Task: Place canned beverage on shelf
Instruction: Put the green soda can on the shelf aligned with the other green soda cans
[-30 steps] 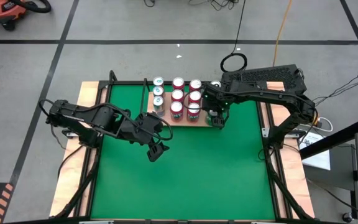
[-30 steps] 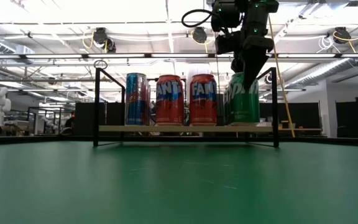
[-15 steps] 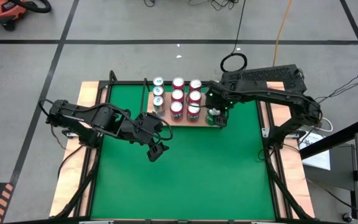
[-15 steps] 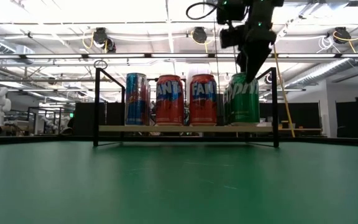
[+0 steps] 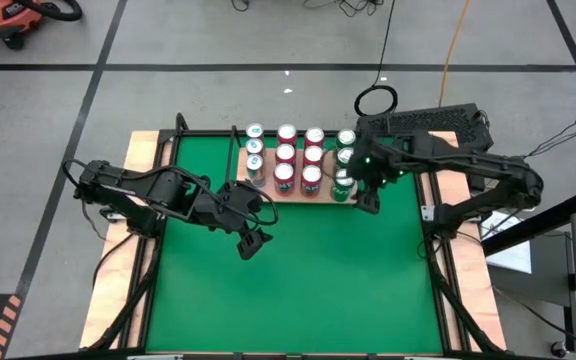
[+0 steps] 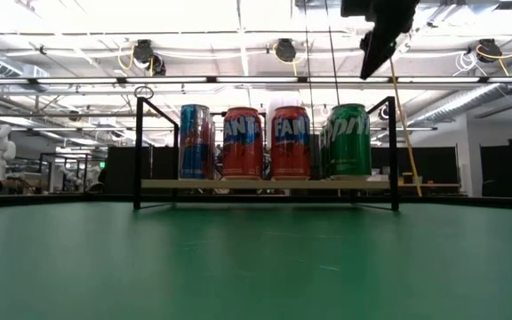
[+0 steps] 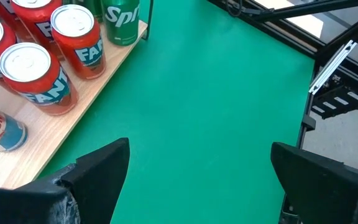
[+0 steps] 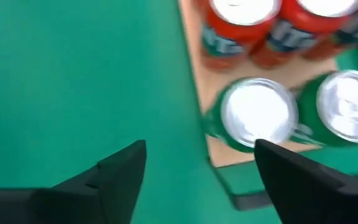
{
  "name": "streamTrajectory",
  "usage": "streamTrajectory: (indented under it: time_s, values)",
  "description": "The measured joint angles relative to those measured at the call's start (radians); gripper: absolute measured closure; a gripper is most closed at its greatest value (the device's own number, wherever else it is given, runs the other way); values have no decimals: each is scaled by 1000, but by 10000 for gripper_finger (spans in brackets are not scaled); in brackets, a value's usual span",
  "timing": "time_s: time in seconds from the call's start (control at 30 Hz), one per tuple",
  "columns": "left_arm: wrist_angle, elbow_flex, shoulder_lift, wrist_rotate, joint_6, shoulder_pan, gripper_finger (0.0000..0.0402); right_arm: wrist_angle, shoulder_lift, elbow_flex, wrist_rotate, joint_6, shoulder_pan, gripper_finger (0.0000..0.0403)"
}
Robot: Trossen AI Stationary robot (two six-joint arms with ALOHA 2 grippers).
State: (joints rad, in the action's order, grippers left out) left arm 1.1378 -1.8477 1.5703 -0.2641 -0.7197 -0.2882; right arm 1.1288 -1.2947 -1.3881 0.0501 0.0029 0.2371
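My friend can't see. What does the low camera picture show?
Four drink cans stand in a row on the shelf: a blue can, two red cans and a green can. The right gripper hangs open above the green can, touching nothing.

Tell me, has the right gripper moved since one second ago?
Yes. The right gripper has lifted off the green can and pulled back off the shelf to the mat beside it, open and empty.

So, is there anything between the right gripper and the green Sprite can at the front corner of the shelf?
Nothing visible. The right gripper is open above the green mat, just off the shelf edge. The Sprite can stands on the shelf corner, apart from the fingers. The red Fanta cans stand beyond it, not in the way.
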Motion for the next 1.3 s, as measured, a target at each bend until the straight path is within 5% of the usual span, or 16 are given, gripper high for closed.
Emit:
streamTrajectory:
  time_s: [0.6,1.3]
  values:
    - [1,0,0,-4,-7,0,13,-20,-209,0,2,22,-76,330]
    - [9,0,0,47,-6,0,13,-56,-223,0,-75,22,-21,369]
